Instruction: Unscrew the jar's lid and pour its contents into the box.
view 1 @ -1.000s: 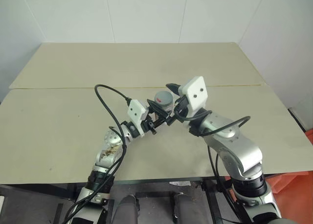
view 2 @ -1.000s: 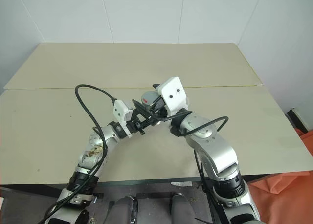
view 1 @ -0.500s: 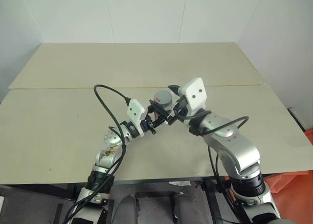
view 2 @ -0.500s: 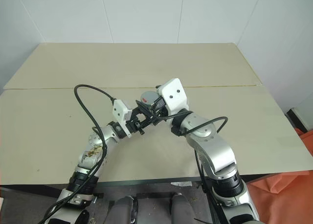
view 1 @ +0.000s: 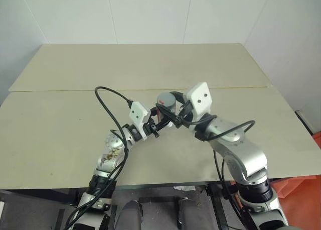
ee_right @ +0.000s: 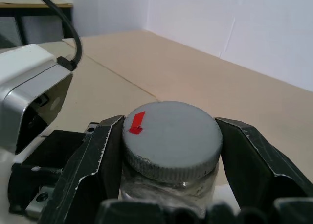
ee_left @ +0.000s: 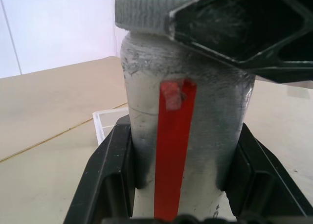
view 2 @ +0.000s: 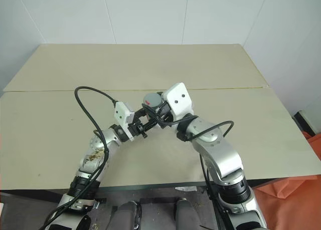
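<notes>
Head views: the two arms are meeting above the middle of the beige bench [view 1: 60,134]. The left gripper [view 1: 161,118] is reaching in from the left and holding the jar [view 1: 165,107] upright, clear of the bench top. The right gripper [view 1: 172,102] is coming in from the right, its fingers sitting at the lid [view 1: 166,97] on top of the jar. A black cable [view 1: 108,97] is arching over the left arm.

Left wrist view: the left gripper's two black fingers [ee_left: 105,170] are pinching the grey jar [ee_left: 183,136] on both sides of its body, with a red strip running down its wall. A finger of the right gripper [ee_left: 239,26] is pressing against the lid [ee_left: 142,13]. Beyond the jar, a corner of the clear box [ee_left: 108,123] is lying on the bench.

Right wrist view: the right gripper's fingers [ee_right: 105,150] are clamping the round grey lid [ee_right: 171,138] from both sides; a small red mark is showing on its top. The contents cannot be made out.
</notes>
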Robot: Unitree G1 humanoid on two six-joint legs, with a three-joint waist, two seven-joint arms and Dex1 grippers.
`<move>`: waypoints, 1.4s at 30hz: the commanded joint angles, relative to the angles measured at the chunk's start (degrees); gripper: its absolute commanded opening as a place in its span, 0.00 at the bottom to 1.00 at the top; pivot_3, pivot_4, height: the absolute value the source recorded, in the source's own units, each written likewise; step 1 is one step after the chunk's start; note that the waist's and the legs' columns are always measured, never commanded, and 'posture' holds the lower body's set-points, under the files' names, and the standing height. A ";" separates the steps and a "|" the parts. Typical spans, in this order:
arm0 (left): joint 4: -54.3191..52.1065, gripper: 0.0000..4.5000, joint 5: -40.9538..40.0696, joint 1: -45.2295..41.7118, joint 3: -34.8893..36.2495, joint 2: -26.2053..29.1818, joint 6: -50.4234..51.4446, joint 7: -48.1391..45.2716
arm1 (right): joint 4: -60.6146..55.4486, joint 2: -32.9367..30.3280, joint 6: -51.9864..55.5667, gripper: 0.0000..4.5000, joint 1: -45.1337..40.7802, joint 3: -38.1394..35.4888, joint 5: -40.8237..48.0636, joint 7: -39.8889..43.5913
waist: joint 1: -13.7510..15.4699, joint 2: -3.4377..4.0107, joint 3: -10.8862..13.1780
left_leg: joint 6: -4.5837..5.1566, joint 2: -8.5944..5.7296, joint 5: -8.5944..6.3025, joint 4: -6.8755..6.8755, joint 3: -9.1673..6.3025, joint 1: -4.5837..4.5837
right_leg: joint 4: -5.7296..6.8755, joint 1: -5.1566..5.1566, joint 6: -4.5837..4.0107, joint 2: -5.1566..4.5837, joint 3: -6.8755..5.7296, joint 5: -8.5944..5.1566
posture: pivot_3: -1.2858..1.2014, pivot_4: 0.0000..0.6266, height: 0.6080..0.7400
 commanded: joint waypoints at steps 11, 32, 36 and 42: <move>-12.85 0.44 -12.56 1.21 -1.54 7.79 7.52 -16.34 | 21.01 -12.29 -5.95 0.62 -16.53 -6.85 18.31 45.02 | -1.32 0.04 0.03 | 0.01 0.06 0.00 -0.03 0.01 0.12 | 0.05 0.00 -0.06 0.05 0.00 -0.04 | 0.52 0.24 1.00; -9.43 0.44 -5.71 2.57 -1.97 5.52 6.00 -7.76 | 14.28 -17.63 -6.87 1.00 -12.61 -17.42 18.00 40.76 | 0.17 0.04 0.03 | 0.05 0.01 -0.03 -0.04 -0.01 -0.43 | 0.06 -0.45 0.30 0.03 -0.01 0.14 | 0.52 0.24 1.00; -7.63 0.44 -4.33 1.70 -1.68 4.96 6.40 -5.65 | -2.70 -17.12 -1.59 1.00 -3.07 -18.80 18.64 26.38 | 0.30 0.04 0.02 | 0.05 0.01 -0.03 -0.04 -0.01 -0.41 | 0.08 -0.46 0.30 0.03 0.00 0.14 | 0.52 0.24 1.00; -4.31 0.44 -1.44 -0.58 -1.19 2.16 3.03 -2.35 | -14.96 -3.64 7.76 1.00 1.45 -7.45 7.23 -3.74 | -0.43 0.07 0.00 | 0.04 0.06 -0.02 -0.01 -0.01 -0.33 | 0.18 -0.48 0.03 0.09 0.01 0.13 | 0.52 0.24 1.00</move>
